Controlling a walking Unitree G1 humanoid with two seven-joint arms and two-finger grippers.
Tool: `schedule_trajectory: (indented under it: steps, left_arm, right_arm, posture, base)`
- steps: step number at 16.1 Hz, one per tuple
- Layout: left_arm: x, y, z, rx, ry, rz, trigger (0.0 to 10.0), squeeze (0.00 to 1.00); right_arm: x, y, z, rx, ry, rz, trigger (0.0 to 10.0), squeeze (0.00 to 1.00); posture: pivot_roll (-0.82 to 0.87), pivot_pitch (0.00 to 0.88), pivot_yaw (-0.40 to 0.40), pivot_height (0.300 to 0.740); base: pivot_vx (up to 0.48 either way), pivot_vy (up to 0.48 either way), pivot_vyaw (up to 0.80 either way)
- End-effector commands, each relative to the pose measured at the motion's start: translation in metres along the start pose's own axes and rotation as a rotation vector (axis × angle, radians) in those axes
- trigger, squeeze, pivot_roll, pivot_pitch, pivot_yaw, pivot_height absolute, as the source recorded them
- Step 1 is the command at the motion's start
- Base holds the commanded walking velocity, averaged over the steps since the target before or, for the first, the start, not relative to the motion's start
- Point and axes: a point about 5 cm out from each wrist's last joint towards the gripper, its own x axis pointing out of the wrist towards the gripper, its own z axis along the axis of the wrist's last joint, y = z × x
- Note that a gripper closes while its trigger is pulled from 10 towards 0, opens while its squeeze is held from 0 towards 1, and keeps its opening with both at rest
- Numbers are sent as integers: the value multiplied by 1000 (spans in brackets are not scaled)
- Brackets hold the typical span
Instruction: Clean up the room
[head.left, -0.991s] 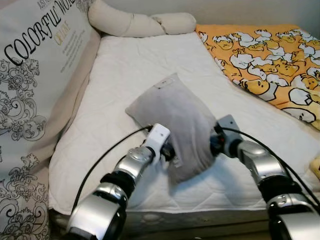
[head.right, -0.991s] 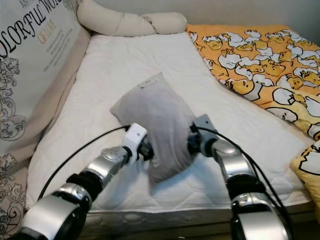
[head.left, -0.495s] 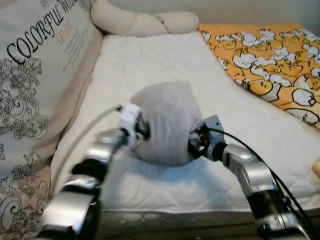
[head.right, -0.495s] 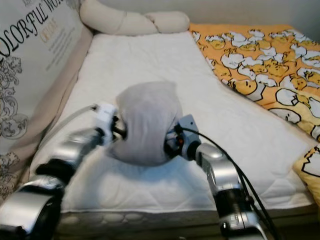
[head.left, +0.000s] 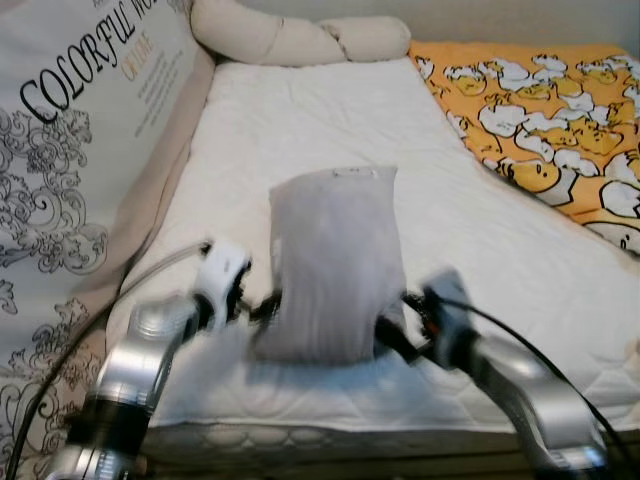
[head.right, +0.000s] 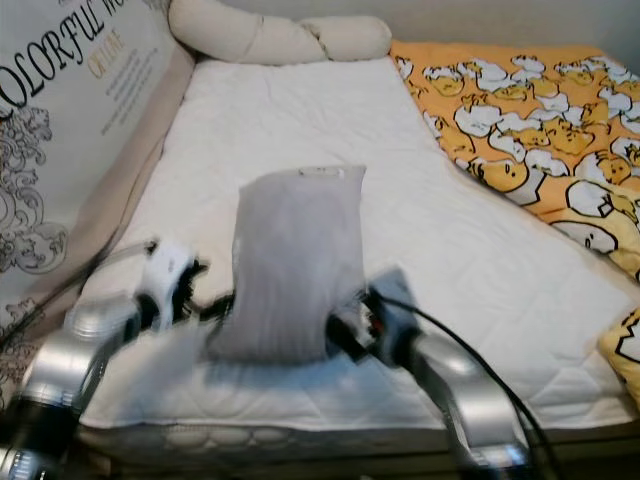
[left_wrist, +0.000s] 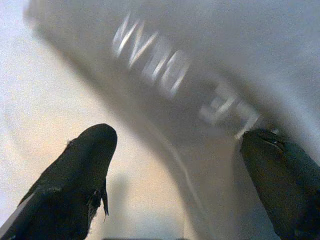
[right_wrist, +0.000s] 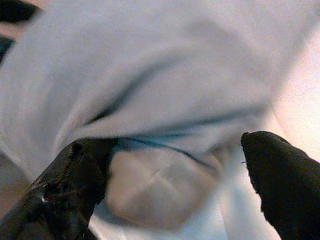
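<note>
Left gripper (head.left: 262, 308) and right gripper (head.left: 392, 340), each w/ two long black fingers, flank the grey rectangular fabric pillow (head.left: 335, 262) at its near end; the pillow lies lengthwise on the white quilted mattress (head.left: 300, 120), near edge, approx. mid-width. Both grippers are spread wide: in the wrist views the fingertips (left_wrist: 95, 145) (right_wrist: 75, 170) stand well apart w/ grey cloth between them, not clamped. Contact w/ the cloth: cannot confirm, views blurred. Step in hand, by judgement: pillow set down on the bed, or a two-sided grip being re-taken. Next move calls for either backing both arms clear w/o snagging cloth, or closing evenly from left & right. Far left: cream sausage-shaped bolster (head.left: 300, 38). Far right: orange duck-print blanket (head.left: 540, 110). Left side: large printed cushion w/ black lettering (head.left: 80, 130).
</note>
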Motion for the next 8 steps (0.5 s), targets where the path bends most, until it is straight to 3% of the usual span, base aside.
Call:
schedule_trajectory:
  steps: [1, 4, 5, 6, 7, 8]
  left_arm:
    - [-5, 5, 3, 32, -1, 42, 10000, 0]
    - [-14, 23, 2, 17, -55, 126, 10000, 0]
    - [-14, 30, 2, -26, -71, 152, 10000, 0]
    - [-12, 40, 1, -137, -101, 173, 10000, 20]
    - [-8, 44, 3, -210, -129, 188, 10000, 1000]
    - [-3, 45, 5, -270, -155, 197, 10000, 1000]
  right_arm:
    - [-7, -6, -2, -20, 18, -52, 10000, 0]
    - [-33, -42, -7, -13, 44, -234, 10000, 0]
    - [-39, -54, -2, 3, 20, -280, 10000, 0]
    - [-49, -71, 8, 38, -40, -361, 10000, 0]
    - [-51, -82, 14, 93, -92, -423, 10000, 1000]
    - [-52, -89, 18, 140, -135, -472, 10000, 1000]
  posture:
    - [19, 0, -9, 740]
    - [19, 0, -9, 740]
    - [19, 0, -10, 740]
    - [19, 0, -10, 740]
    - [16, 0, -7, 740]
    - [15, 0, -3, 740]
  base:
    - [0, 0, 0]
    - [0, 0, 0]
    - [0, 0, 0]
    - [0, 0, 0]
    - [0, 0, 0]
    - [0, 0, 0]
